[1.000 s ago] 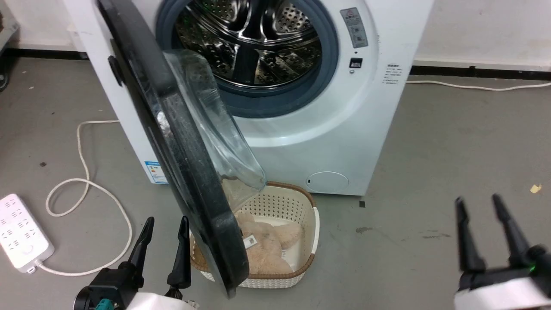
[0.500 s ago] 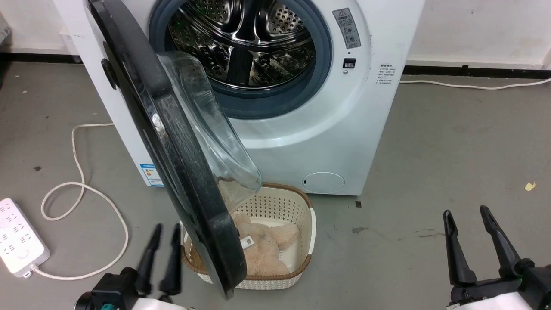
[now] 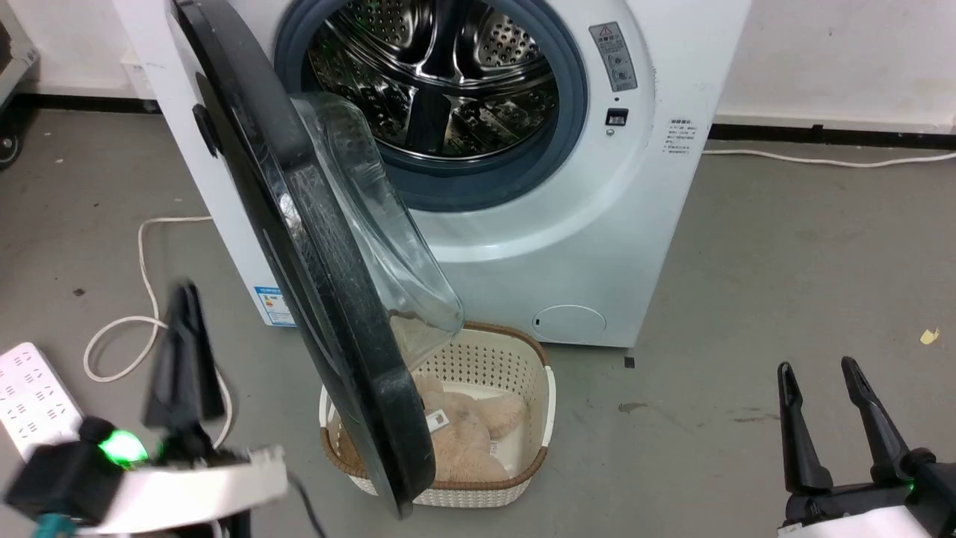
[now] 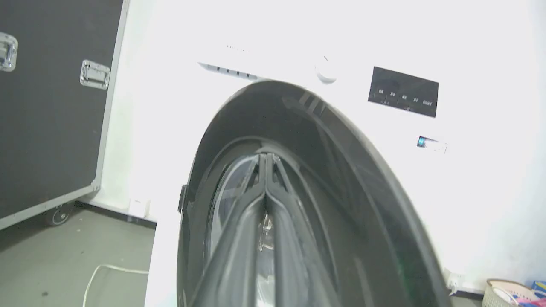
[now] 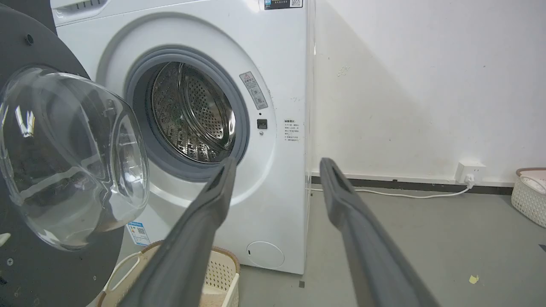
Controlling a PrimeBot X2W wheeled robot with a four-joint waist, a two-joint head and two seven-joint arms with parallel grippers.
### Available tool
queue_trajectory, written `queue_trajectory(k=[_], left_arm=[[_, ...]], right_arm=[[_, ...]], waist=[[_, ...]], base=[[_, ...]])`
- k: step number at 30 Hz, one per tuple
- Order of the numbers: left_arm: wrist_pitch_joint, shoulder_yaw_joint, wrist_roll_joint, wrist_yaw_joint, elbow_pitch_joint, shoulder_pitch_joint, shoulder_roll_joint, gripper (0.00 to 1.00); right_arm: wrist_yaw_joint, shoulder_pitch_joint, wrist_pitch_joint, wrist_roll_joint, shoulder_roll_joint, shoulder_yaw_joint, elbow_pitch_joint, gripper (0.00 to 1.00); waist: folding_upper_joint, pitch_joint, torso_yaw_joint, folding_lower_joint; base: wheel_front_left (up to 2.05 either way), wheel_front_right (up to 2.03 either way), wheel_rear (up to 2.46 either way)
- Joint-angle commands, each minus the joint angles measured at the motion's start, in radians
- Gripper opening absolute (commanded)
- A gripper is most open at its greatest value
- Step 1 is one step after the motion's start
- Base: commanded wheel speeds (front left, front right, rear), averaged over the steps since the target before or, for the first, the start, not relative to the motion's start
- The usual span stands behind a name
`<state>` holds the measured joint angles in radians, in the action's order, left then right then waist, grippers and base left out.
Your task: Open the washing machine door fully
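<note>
The white washing machine [image 3: 567,217] stands ahead with its steel drum [image 3: 448,82] exposed. The washing machine door [image 3: 314,246], glossy black with a clear domed glass bowl [image 3: 381,232], stands swung out edge-on toward me. My left gripper [image 3: 185,293] is blurred and shut on nothing, left of the door and apart from it. In the left wrist view the left gripper [image 4: 265,157] points at the door's dark outer face [image 4: 349,170]. My right gripper [image 3: 818,368] is open at the lower right, far from the door. The right wrist view shows the right gripper [image 5: 278,160] open before the machine [image 5: 286,64].
A cream perforated basket [image 3: 534,381] holding a beige plush toy [image 3: 470,433] sits on the floor under the door. A white power strip [image 3: 33,400] and cable [image 3: 146,246] lie at the left. A black wheeled case [image 4: 47,106] stands left of the machine. A wall socket [image 5: 469,171] is at the right.
My left gripper has shut, risen and moved left, away from the door's lower edge. The head camera has shifted slightly. The door and right gripper keep their places.
</note>
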<state>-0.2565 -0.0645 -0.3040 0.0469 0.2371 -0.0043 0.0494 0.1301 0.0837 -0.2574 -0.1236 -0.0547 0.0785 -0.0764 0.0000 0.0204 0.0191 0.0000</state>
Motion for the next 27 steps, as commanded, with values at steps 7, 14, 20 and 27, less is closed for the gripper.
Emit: queue_trajectory(k=[7, 14, 20, 27], left_arm=[[-0.003, 0.084, 0.056, -0.009, 0.184, -0.103, 0.001, 0.0], [0.083, 0.222, 0.109, -0.021, 0.243, -0.11, 0.001, 0.0], [0.13, 0.38, 0.107, -0.02, 0.208, -0.058, 0.001, 0.0], [0.172, 0.541, 0.033, -0.049, 0.025, 0.01, 0.001, 0.0]], right_arm=[[0.001, 0.016, -0.004, -0.008, 0.004, 0.001, 0.007, 1.0], [0.001, 0.013, -0.004, -0.012, 0.004, -0.003, 0.009, 1.0], [0.001, 0.011, -0.004, -0.012, 0.004, 0.004, 0.011, 1.0], [0.001, 0.006, -0.004, -0.015, 0.004, -0.004, 0.018, 1.0]], waist=[[0.0, -0.022, 0.011, 0.0], [0.0, -0.032, 0.009, 0.0], [0.0, -0.033, 0.008, 0.0], [0.0, -0.03, 0.007, 0.0]], base=[[0.0, 0.0, 0.0], [0.0, 0.0, 0.0], [0.0, 0.0, 0.0], [0.0, 0.0, 0.0]])
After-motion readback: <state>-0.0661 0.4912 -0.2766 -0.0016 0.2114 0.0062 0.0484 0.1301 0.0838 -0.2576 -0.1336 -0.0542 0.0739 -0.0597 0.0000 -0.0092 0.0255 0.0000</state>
